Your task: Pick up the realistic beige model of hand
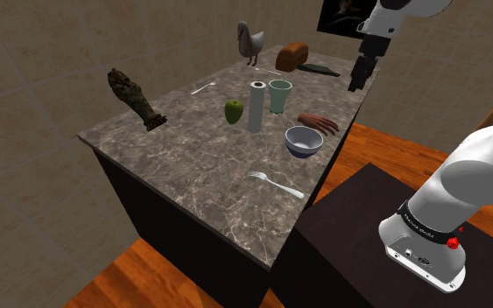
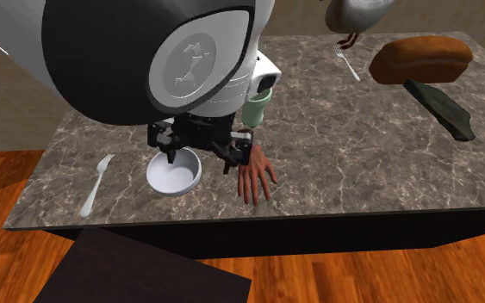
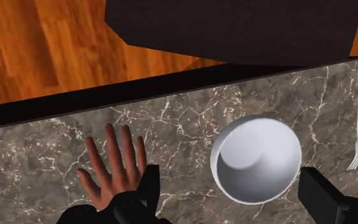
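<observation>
The hand model (image 1: 319, 122) is a reddish-tan, lifelike hand lying flat near the counter's edge on the stand's side, next to a white bowl (image 1: 304, 140). My gripper (image 1: 356, 85) hangs high above this corner, pointing down. In the wrist view the gripper (image 3: 234, 198) is open, with nothing between the fingers (image 3: 149, 189) but the bowl (image 3: 255, 159) far below. The hand model (image 3: 110, 167) shows just outside one finger, its own fingers spread toward the counter edge. The second exterior view has the hand model (image 2: 254, 176) right of the bowl (image 2: 174, 173), under the gripper (image 2: 200, 159).
On the marble counter (image 1: 192, 175) stand a paper towel roll (image 1: 256, 105), a green cup (image 1: 279, 94), an apple (image 1: 234, 111), a bread loaf (image 1: 292, 56), a bird figure (image 1: 250, 39) and a dark arm statue (image 1: 135, 98). A fork (image 1: 275, 184) lies near the bowl. The dark stand (image 3: 234, 28) adjoins the counter.
</observation>
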